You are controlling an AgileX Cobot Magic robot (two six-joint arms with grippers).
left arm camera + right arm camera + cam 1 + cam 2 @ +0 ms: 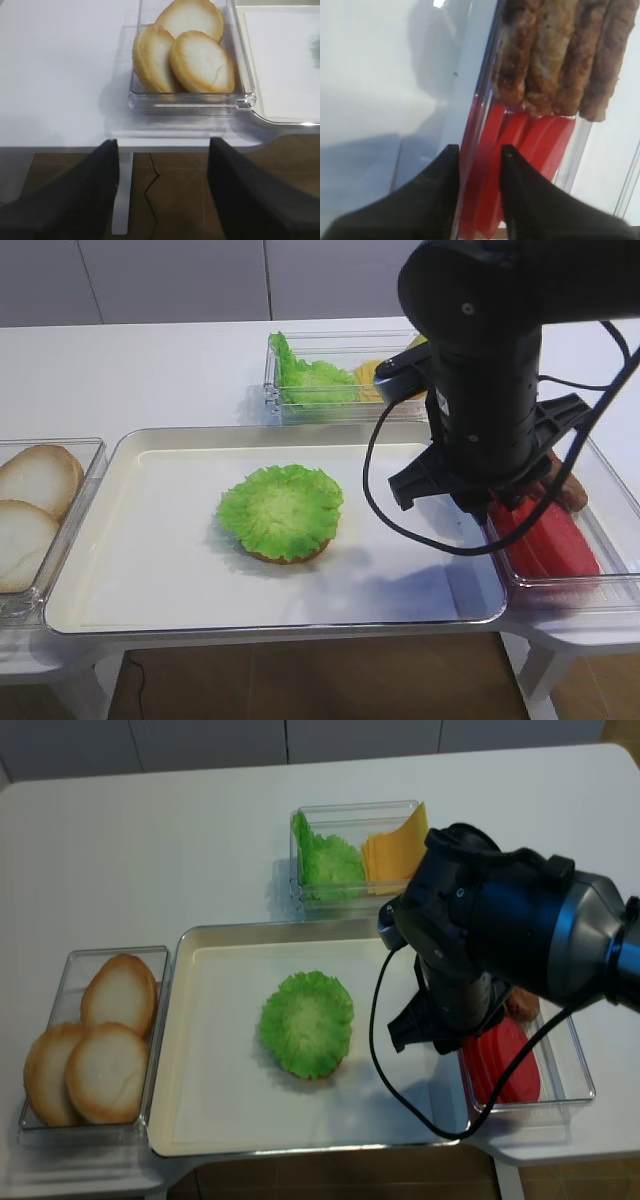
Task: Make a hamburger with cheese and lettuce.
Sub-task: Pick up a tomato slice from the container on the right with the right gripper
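The hamburger [280, 512] [306, 1023] is a tan bun base topped with a ruffled green lettuce leaf, lying mid-tray. Cheese [393, 845] [368, 375] stands as yellow slices in the clear back container, beside spare lettuce [310, 375]. My right arm [480, 420] reaches down over the right-hand container. In the right wrist view my right gripper [480, 148] is open, straddling the container's clear wall and a red slice [487, 165]. In the left wrist view my left gripper [164, 142] is open and empty, in front of the bun container.
Dark brown patties [560, 55] lie behind the red slices [545, 540] in the right container. Pale bun halves [200, 60] [100, 1050] fill the left container. The cream tray [150, 570] sits between them. A black cable [375, 480] hangs over the tray's right side.
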